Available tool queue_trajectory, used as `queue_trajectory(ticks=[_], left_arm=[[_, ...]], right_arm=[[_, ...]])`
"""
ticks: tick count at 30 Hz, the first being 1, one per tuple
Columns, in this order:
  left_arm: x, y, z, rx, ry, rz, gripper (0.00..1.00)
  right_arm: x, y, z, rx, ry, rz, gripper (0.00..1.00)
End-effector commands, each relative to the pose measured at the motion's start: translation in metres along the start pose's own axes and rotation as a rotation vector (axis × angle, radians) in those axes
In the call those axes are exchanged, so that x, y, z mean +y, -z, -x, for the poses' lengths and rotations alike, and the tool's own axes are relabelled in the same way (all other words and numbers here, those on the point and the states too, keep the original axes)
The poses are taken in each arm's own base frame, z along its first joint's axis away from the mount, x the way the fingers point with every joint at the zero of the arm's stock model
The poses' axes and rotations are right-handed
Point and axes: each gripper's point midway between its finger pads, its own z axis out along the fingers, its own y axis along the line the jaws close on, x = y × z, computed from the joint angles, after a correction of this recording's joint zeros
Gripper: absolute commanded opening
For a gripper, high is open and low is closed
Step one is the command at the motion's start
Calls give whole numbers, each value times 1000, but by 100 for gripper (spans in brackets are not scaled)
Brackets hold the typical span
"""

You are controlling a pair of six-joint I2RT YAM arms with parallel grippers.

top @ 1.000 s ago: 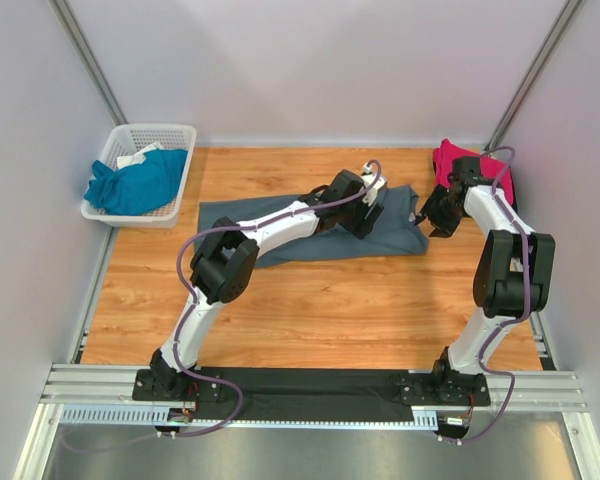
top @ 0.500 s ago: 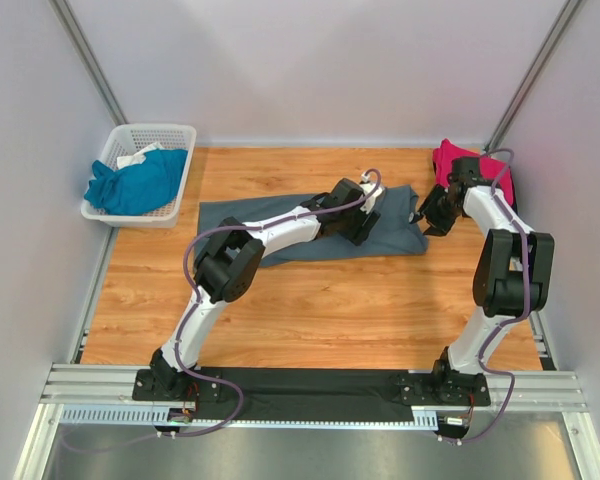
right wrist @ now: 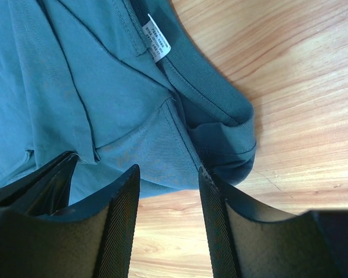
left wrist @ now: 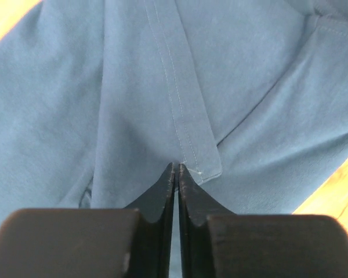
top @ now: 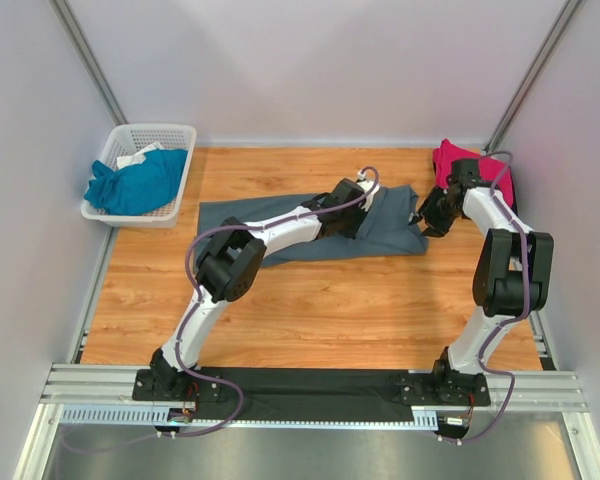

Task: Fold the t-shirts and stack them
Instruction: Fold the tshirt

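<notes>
Left gripper (left wrist: 178, 168) is pinched tight, apparently on a hemmed strip of the slate-grey t-shirt (top: 395, 228). That shirt lies long-axis left to right across the middle of the overhead frame. Right gripper (right wrist: 165, 171), moderately parted, straddles the shirt's right-end collar edge, cloth running away to its upper left.

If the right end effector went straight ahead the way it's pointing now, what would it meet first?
Most likely the dark grey t-shirt, at its bunched edge by the collar: the open right end effector straddles that fabric. Depth is unclear.
</notes>
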Motion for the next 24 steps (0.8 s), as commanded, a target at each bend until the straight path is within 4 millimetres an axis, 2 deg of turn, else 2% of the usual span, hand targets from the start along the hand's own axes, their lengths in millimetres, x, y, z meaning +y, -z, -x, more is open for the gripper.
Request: queue_trajectory(ticks=[1, 3, 6, 7, 8, 9, 11, 12, 13, 14, 15, 16, 17, 18, 19, 20, 21, 22, 23, 24], left_arm=[[-4, 7, 32, -75, 18, -1, 9], [4, 10, 35, -77, 27, 31, 0], [14, 17, 41, -77, 48, 69, 0], [16, 21, 46, -82, 56, 74, 0], [17, 32, 59, -100, 65, 75, 2], [19, 39, 66, -109, 83, 79, 10], [25, 64, 88, -134, 120, 93, 19], [28, 73, 94, -141, 137, 98, 29], [31, 92, 102, -157, 141, 100, 37], [40, 102, 104, -163, 147, 114, 53], [46, 110, 102, -164, 134, 122, 60], [51, 127, 93, -157, 131, 131, 65], [64, 135, 89, -164, 134, 149, 71], [71, 142, 81, -156, 138, 162, 82], [79, 150, 62, -129, 148, 176, 83], [99, 156, 50, -105, 179, 212, 83], [108, 159, 38, -80, 202, 228, 83], [116, 162, 14, -23, 249, 245, 83], [136, 166, 2, 4, 298, 272, 82], [141, 168, -9, 30, 330, 273, 82]], right_arm=[[4, -3, 4, -8, -5, 21, 47], [5, -3, 5, -11, -4, 25, 47], [6, -3, 5, -8, 6, 30, 44], [7, -1, 6, -13, 11, 30, 44], [7, 1, 7, -22, 18, 24, 44], [8, 3, 9, -30, 27, 21, 44], [13, 11, 16, -53, 55, 12, 45], [17, 13, 17, -58, 68, 7, 45], [25, 19, 23, -71, 78, 14, 48], [30, 21, 24, -79, 85, 16, 50], [39, 23, 24, -85, 97, 24, 54], [45, 24, 23, -85, 79, 26, 63], [54, 27, 26, -98, 74, 39, 69], [62, 26, 22, -95, 65, 48, 74], [64, 23, 24, -95, 37, 49, 79], [76, 17, 13, -78, 2, 61, 80], [83, 14, 7, -68, -7, 70, 81], [88, 8, 6, -71, -21, 75, 84], [91, 2, 4, -75, -56, 69, 86], [95, -7, -4, -67, -54, 59, 87]])
